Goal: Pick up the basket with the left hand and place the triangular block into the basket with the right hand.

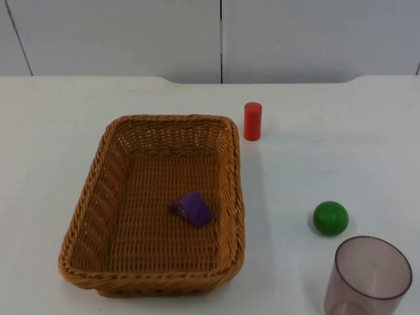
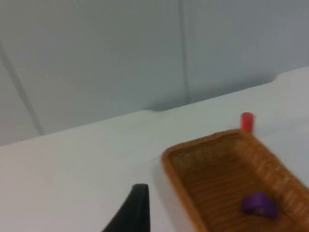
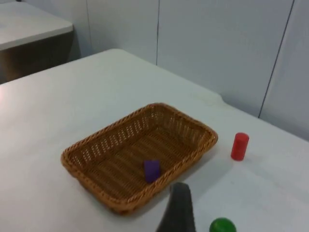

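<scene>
The purple triangular block [image 1: 191, 209] lies inside the wicker basket [image 1: 92, 190], which rests flat on the white table [image 1: 52, 118], so the placing looks done. Left gripper [image 2: 133, 208] and right gripper [image 3: 177, 208] hang above, grip unreadable.

A purple triangular block [image 1: 191, 209] lies inside the brown wicker basket [image 1: 98, 174] on the table.

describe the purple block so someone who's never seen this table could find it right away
Find the brown wicker basket on the white table. The purple block lies on its woven floor, nearer the right wall. It is the only thing in the basket; the red cylinder, green ball and translucent cup stand outside.
</scene>
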Robot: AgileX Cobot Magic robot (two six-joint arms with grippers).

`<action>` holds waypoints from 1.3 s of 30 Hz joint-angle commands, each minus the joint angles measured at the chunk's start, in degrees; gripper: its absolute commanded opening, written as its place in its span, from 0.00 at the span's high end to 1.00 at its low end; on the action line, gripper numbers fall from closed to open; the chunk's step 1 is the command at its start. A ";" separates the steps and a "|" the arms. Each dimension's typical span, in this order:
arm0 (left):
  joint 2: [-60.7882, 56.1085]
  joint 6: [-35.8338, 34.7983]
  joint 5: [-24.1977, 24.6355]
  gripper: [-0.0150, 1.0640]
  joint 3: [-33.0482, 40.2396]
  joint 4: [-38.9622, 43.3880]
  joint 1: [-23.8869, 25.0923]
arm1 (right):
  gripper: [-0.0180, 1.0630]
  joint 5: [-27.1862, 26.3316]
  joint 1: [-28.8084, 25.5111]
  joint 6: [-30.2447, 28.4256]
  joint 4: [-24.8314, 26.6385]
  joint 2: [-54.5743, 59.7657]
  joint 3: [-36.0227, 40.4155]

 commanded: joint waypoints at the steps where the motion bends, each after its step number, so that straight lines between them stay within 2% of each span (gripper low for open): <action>1: -3.42 -7.63 3.79 0.01 0.25 8.66 -0.44 | 0.39 3.39 -0.21 0.93 -0.41 -2.10 0.17; 2: -3.42 -7.63 3.79 0.01 0.25 8.66 -0.44 | 0.39 3.39 -0.21 0.93 -0.41 -2.10 0.17; 6: -7.33 -11.53 9.71 0.01 0.25 12.46 -0.44 | 0.39 6.96 -0.21 0.93 -0.51 -5.78 0.42; 12: -11.43 -11.53 12.08 0.01 0.25 12.39 -0.44 | 0.39 7.87 -0.21 1.84 -0.63 -9.38 3.31; 15: -12.58 -11.64 12.48 0.01 2.30 12.39 -0.44 | 0.39 8.69 -0.21 4.15 -0.63 -11.87 5.11; 22: -12.58 -11.99 13.95 0.01 3.62 12.46 -0.44 | 0.39 8.82 -0.21 4.81 -0.90 -13.62 5.26; 26: -12.58 -11.99 18.58 0.01 4.16 13.19 -0.44 | 0.39 9.63 -0.21 4.96 -0.67 -13.62 5.03; 30: -12.58 -13.01 18.06 0.01 5.19 13.80 -0.44 | 0.39 11.62 -0.21 5.07 -0.69 -13.62 4.34; 35: -12.58 -15.60 18.06 0.01 5.19 15.84 -0.44 | 0.39 19.11 -0.21 5.07 -0.80 -13.62 4.13; 39: -12.58 -16.01 18.06 0.01 5.19 15.84 -0.44 | 0.39 18.39 -0.21 5.07 -0.65 -13.62 4.40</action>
